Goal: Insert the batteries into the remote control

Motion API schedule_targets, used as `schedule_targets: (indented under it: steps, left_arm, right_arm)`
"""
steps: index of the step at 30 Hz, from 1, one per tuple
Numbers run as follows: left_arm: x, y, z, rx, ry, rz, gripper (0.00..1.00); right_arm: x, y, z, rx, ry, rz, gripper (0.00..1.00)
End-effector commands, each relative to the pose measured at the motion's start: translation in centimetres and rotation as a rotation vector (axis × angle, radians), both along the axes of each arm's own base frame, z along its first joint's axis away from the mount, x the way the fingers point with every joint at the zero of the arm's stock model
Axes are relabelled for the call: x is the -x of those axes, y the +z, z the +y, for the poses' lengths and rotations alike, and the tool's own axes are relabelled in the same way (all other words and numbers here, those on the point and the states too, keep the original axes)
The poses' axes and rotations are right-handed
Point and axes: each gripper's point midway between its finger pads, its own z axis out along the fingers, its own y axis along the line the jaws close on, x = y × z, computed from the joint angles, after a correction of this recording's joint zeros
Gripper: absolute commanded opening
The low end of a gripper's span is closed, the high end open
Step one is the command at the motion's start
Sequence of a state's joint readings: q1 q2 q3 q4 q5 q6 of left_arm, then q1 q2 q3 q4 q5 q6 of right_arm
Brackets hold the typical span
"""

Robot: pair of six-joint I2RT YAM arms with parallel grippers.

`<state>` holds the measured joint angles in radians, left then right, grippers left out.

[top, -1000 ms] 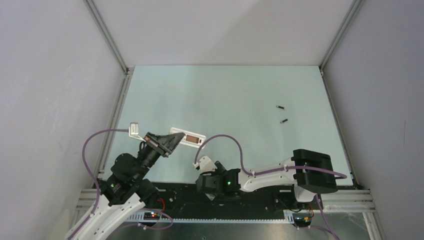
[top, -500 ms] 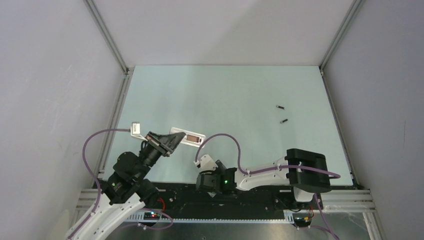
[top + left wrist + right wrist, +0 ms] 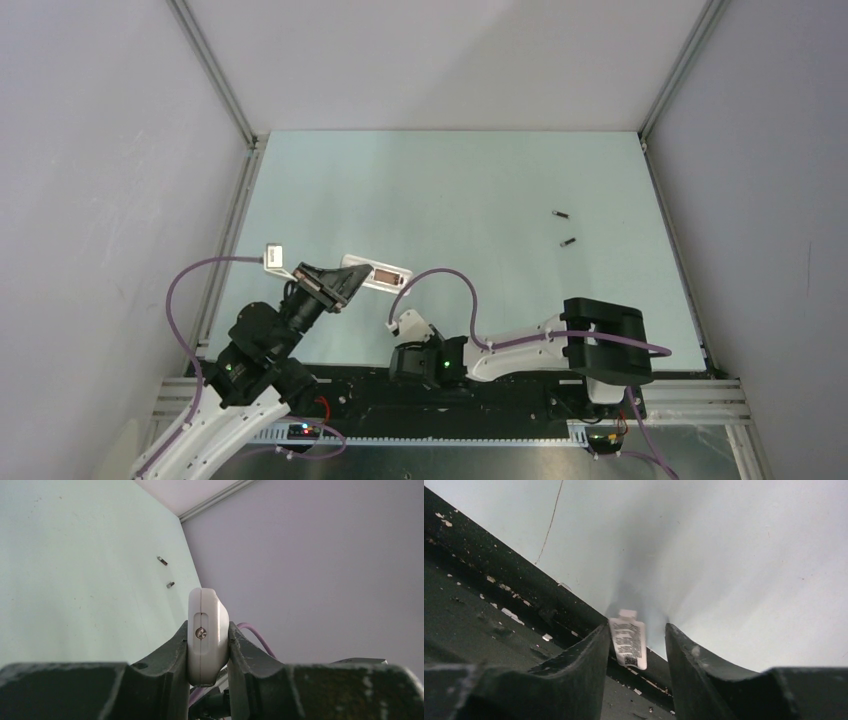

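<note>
Left claw [image 3: 207,647] clamps the remote [image 3: 205,610] edge-on toward the bench's [image 3: 450,180] near left corner; right claw [image 3: 638,628], fingers parted, straddles a labelled tab [image 3: 628,642] at the near edge; the batteries [image 3: 561,213] [image 3: 569,242] lie apart by the right edge

Robot lab test cell, plain grey wall panels [image 3: 100,150], alu frame rails [image 3: 215,70], pale green tabletop [image 3: 450,190], 2 bolted-down arms [image 3: 520,350]
</note>
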<state>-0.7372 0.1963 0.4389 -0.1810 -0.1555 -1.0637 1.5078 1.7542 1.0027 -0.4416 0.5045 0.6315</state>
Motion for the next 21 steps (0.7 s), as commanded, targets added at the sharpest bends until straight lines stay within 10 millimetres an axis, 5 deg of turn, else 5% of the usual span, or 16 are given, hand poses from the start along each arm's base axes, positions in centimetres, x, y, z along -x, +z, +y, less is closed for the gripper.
schedule_targets:
  steps: [1, 11, 21]
  left_arm:
    - [1.0, 3.6, -0.6, 0.11, -0.06, -0.081, 0.0]
    - [0.9, 3.5, -0.8, 0.113, -0.065, -0.076, 0.0]
    - [1.0, 3.5, -0.9, 0.115, -0.075, -0.079, 0.0]
  right_arm:
    - [0.1, -0.7, 0.0, 0.033, -0.007, 0.024, 0.47]
    - [0.1, -0.5, -0.3, 0.047, -0.022, 0.02, 0.28]
    - [0.3, 1.0, 0.3, -0.004, -0.023, 0.006, 0.23]
